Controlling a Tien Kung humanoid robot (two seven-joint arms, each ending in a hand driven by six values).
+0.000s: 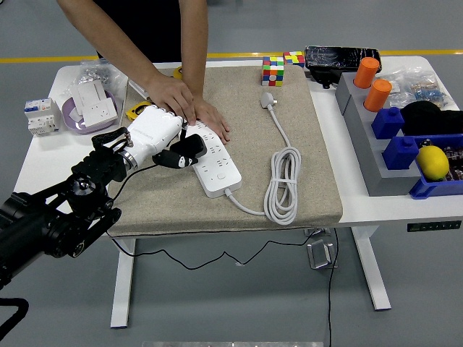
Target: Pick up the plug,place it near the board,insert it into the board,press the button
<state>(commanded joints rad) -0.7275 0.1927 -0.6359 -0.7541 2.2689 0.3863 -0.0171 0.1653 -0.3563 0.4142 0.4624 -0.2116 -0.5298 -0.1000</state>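
Your left hand [160,137] comes in from the lower left on its black arm, white-shelled, knuckles up, fingers curled around a black plug [182,151] that it holds over the left edge of the white power strip [212,157]. Whether the plug's pins are seated in a socket you cannot tell from this angle. A thin black cable runs from the plug back under the arm and down off the table's near edge.

The strip lies diagonally on a tan mat [311,144] that covers the middle of the white table [43,155]. A person's hands [189,105] press flat on the strip's far end, touching your knuckles, so you have almost no room on that side. Toward you and to the right the mat is bare up to the strip's own coiled white cord [283,189], whose plug end lies near the far edge beside two colour cubes [273,71].

On the left, a white socket module [92,101] and a small breaker [40,116] sit near the table's edge, close to your forearm. Blue and grey bins [394,148] with orange cylinders and a lemon [432,163] crowd the right end, well apart from the work.
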